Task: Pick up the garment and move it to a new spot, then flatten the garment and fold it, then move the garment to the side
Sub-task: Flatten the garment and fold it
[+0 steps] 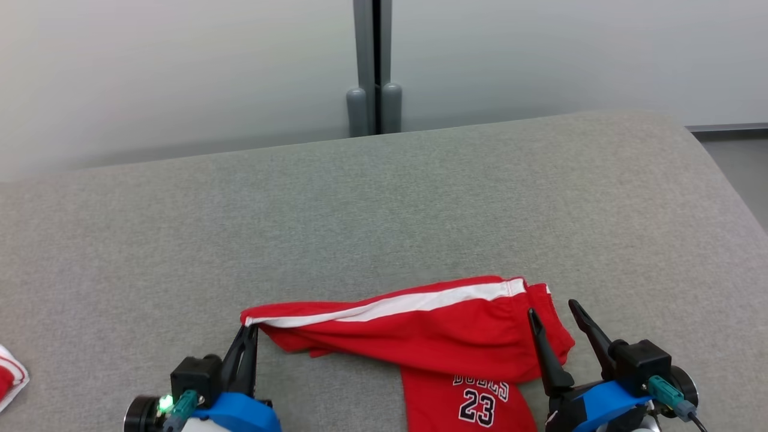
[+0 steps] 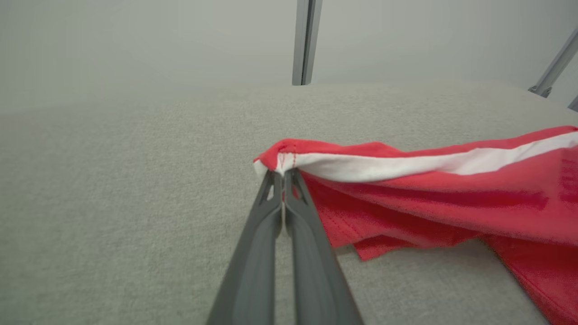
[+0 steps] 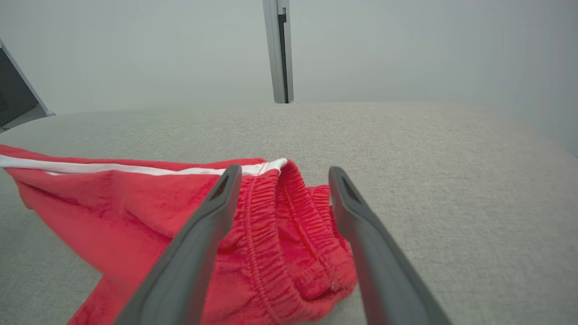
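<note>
Basically soft goods: the garment [image 1: 432, 336] is a pair of red knit shorts, light and limp. It should drape and stretch rather than hold a shape, is not fragile, and is unlikely to slip once pinched. It lies at 6 o'clock on the grey padded surface [image 1: 384, 210], close to the near edge in the head view. Long axis runs about 9 to 3 o'clock, tipped slightly toward 2, and the white stripe [image 1: 420, 303] follows that line. The gathered waistband [image 3: 280, 216] points to 3 o'clock, the hem corner [image 2: 275, 158] points to 9. A second panel with the 23 print [image 1: 480, 408] drops toward 6 o'clock and runs out of frame. The left gripper [image 1: 252, 329] has its jaws pressed together on that hem corner at the stripe's end, lifting it a little off the surface. The right gripper [image 1: 552, 308] has jaws spread wide, holding nothing, straddling the bunched waistband at the 3 o'clock end. Best holds, I judge, are the two far ends: the stitched hem and the thick elastic band, since both give layers to bite. Pulling them apart along the 9-3 line should flatten it. A mid-cloth pinch would probably just bunch it. A red-and-white cloth [image 1: 9, 375] sits well apart at 8 o'clock, at the frame edge.
</note>
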`<state>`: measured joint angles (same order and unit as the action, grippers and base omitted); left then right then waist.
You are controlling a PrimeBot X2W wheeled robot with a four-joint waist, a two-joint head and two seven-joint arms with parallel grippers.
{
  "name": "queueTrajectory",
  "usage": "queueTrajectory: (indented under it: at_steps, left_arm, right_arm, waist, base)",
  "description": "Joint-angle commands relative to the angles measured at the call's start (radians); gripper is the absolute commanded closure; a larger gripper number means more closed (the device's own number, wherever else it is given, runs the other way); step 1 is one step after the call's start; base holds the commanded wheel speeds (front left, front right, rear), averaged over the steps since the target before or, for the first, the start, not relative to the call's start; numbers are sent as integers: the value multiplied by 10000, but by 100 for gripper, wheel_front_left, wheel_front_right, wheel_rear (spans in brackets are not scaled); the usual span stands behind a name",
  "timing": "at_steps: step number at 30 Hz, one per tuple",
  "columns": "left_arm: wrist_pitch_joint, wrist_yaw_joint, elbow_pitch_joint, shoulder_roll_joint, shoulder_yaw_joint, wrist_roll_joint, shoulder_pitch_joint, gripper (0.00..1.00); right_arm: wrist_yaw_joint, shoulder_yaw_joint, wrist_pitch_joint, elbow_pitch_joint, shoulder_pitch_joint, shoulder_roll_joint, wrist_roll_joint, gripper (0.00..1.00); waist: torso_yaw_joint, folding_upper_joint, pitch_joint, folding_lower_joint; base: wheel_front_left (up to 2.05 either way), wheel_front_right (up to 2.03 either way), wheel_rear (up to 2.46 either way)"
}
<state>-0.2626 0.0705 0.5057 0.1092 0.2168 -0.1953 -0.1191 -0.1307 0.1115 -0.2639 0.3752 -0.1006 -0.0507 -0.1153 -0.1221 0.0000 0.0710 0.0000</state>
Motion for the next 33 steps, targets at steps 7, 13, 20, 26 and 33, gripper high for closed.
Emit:
queueTrajectory:
  at_steps: [7, 13, 20, 26, 33]
  left_arm:
    - [-34, -270, 991, -377, -682, -12, 59, 0]
    - [-33, -551, 1039, -545, -945, 54, 254, 0]
    - [-33, -638, 726, -591, -770, -16, 240, 0]
    - [-33, -753, 527, -591, -447, -245, 116, 0]
    - [-32, -827, 367, -593, -372, -404, 275, 0]
  right_arm:
    - [-1, -5, -7, 152, -213, -59, -144, 0]
    - [-1, 174, -7, 509, -167, -50, -482, 0]
    - [-1, 336, -8, 1020, -668, -33, -1190, 0]
    - [-1, 631, -7, 2082, -1344, -108, -1635, 13]
    - [-1, 433, -7, 2452, -1777, -197, -1593, 100]
  waist:
    - [463, 0, 69, 0]
    - [641, 0, 123, 0]
    - [861, 0, 249, 0]
    - [1173, 0, 336, 0]
    - [1452, 0, 371, 0]
  base:
    - [0, 0, 0]
    - [0, 0, 0]
    - [0, 0, 0]
    - [0, 0, 0]
    - [0, 0, 0]
